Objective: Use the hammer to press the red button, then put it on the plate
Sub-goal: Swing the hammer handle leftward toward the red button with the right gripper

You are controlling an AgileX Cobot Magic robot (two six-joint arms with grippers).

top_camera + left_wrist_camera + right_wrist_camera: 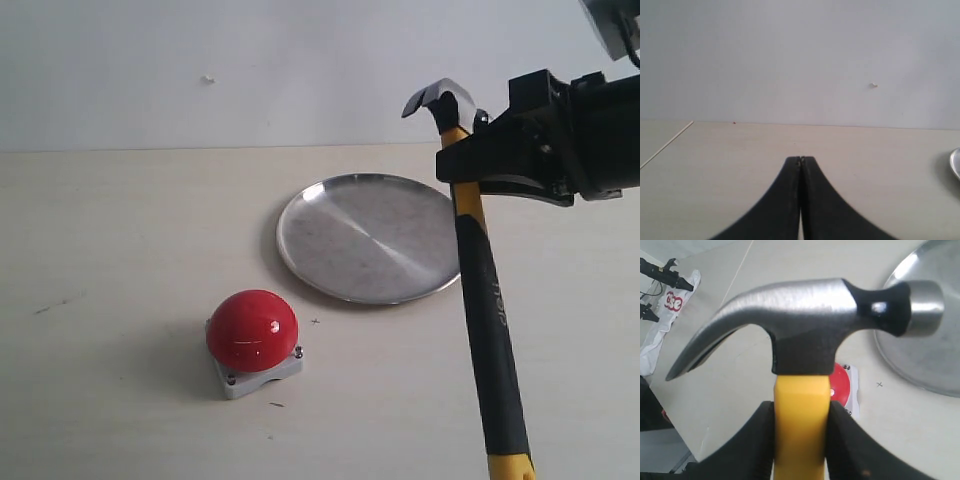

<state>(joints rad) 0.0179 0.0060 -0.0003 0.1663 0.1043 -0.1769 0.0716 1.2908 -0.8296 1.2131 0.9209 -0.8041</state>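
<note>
My right gripper is shut on the hammer, clamping the yellow neck just under the dark steel head. The hammer hangs in the air at the right, head up, its yellow-and-black handle running down to the picture's lower edge. In the right wrist view the hammer fills the middle between the fingers. The red button sits on its grey base on the table, left of the hammer and apart from it; a sliver of the red button shows behind the neck. The steel plate lies behind the button. My left gripper is shut on nothing.
The pale table meets a white wall at the back. The left wrist view catches the plate's rim at its edge. A white cloth with red print lies beyond the table's edge in the right wrist view.
</note>
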